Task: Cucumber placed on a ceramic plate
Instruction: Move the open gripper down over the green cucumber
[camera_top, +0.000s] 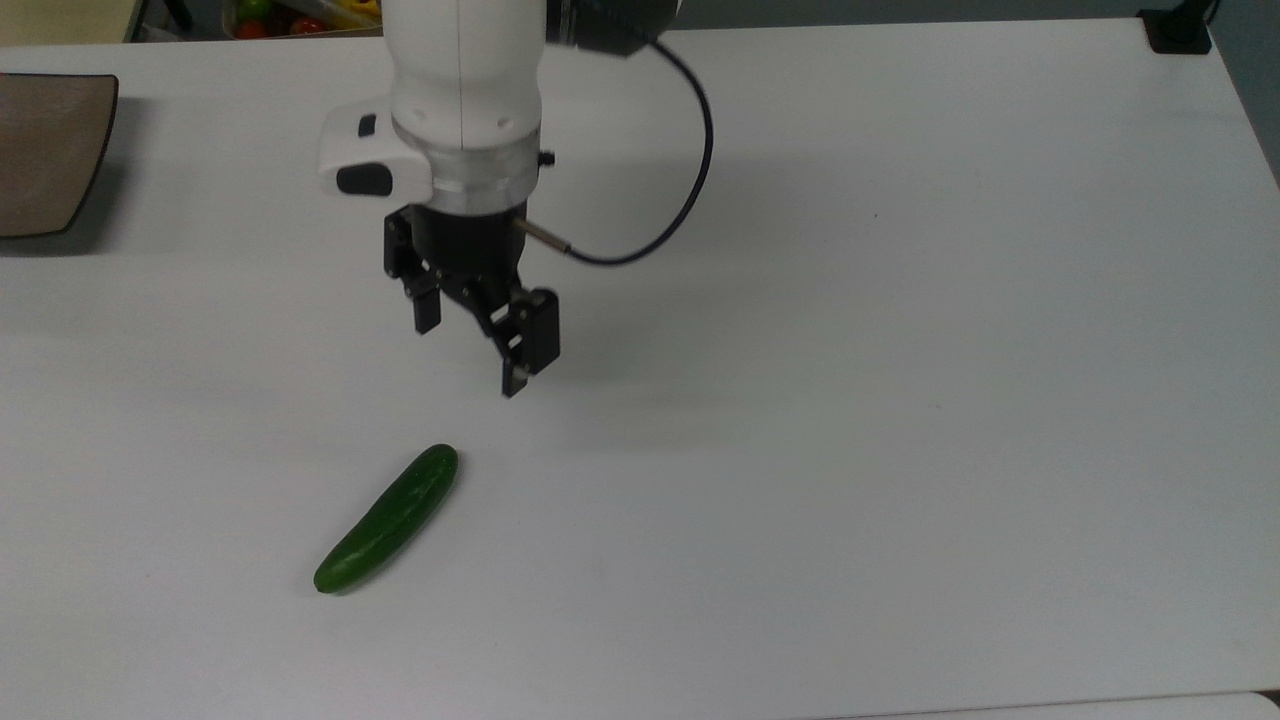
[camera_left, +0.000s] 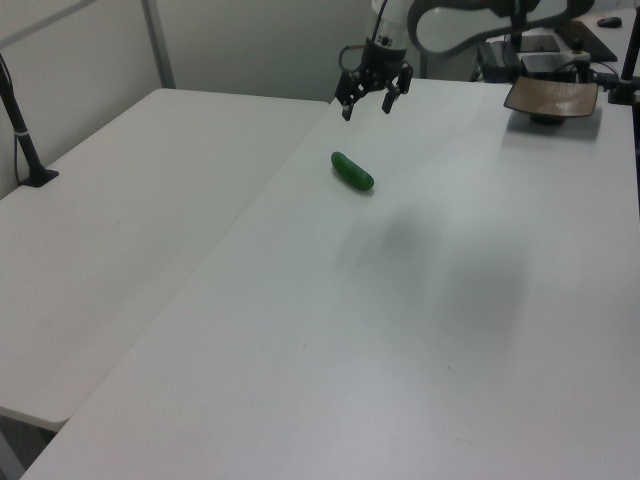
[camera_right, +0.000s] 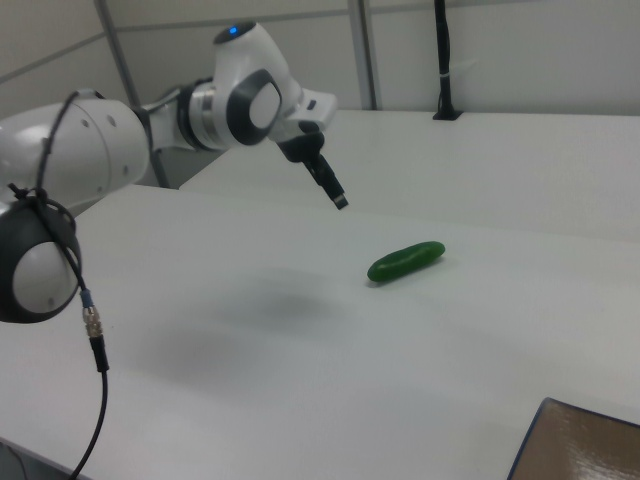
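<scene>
Tool spread wide, empty, hovering near the cucumber. Best lowered across its middle, fingers straddling the width. Ceramic plate well apart.

No text, label, brand, number or sign can be read anywhere in these views.
</scene>
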